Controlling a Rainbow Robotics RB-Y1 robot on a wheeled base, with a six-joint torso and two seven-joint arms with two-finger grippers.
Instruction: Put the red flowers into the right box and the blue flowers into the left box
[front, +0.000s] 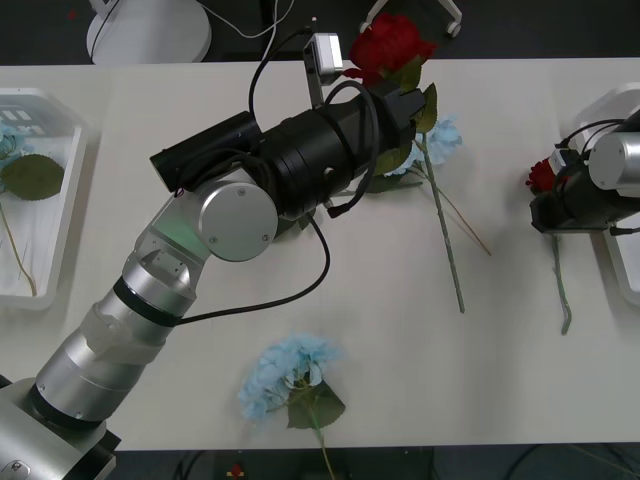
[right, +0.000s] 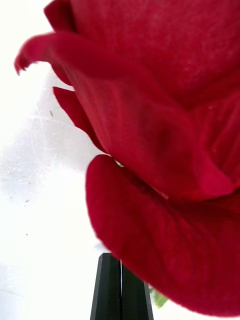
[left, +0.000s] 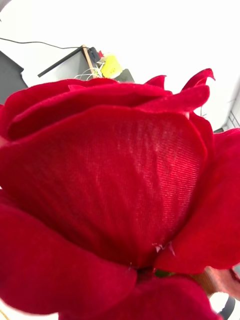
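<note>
My left gripper (front: 404, 103) reaches across to the far middle of the table and is shut at the base of a red flower (front: 388, 44). Its bloom sits right in front of the left wrist camera (left: 110, 200). A blue flower (front: 441, 136) lies just beside that gripper, and a long green stem (front: 447, 235) runs from there toward me. My right gripper (right: 121, 290) has its black fingers shut next to another red flower (front: 541, 175) beside the right box (front: 628, 275), the stem lying on the table. The left box (front: 62, 215) holds a blue flower (front: 8, 135).
Another blue flower (front: 288, 372) lies near the table's front edge, to the right of my left forearm (front: 150, 290). A broad green leaf (front: 32, 176) rests in the left box. Chair bases stand on the dark floor beyond the far table edge.
</note>
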